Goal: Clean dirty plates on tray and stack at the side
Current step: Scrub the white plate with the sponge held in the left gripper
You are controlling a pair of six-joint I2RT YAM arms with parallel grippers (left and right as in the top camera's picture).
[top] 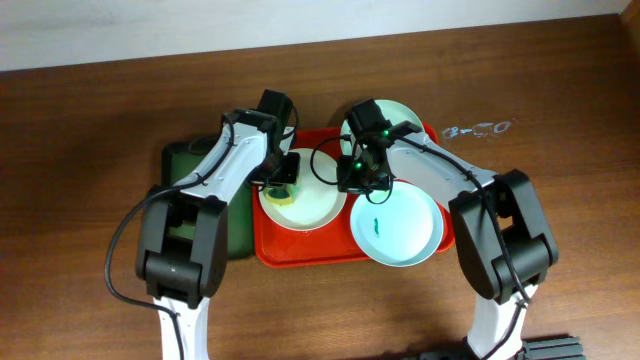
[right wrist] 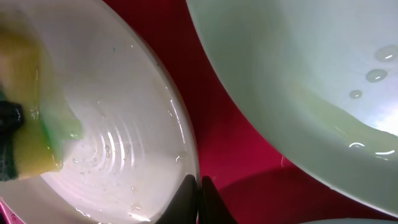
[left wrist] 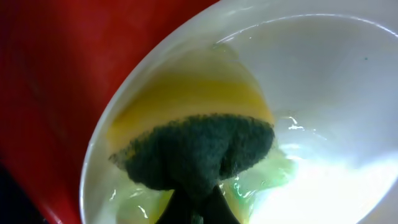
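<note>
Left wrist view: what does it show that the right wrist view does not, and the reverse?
Only left wrist: the whole dark green scrub face of the yellow sponge. Only right wrist: the pale mint-blue round plate with water drops, and the right fingers closed on the rim of the white round plate. Both: that white plate, the red plastic tray, part of the sponge.

Right arm [top: 440, 165] covers most of the far plate [top: 408, 113]; left arm [top: 225, 165] hides much of the green tray [top: 178, 160]. Sponge [left wrist: 193, 155] up close, blurred.
</note>
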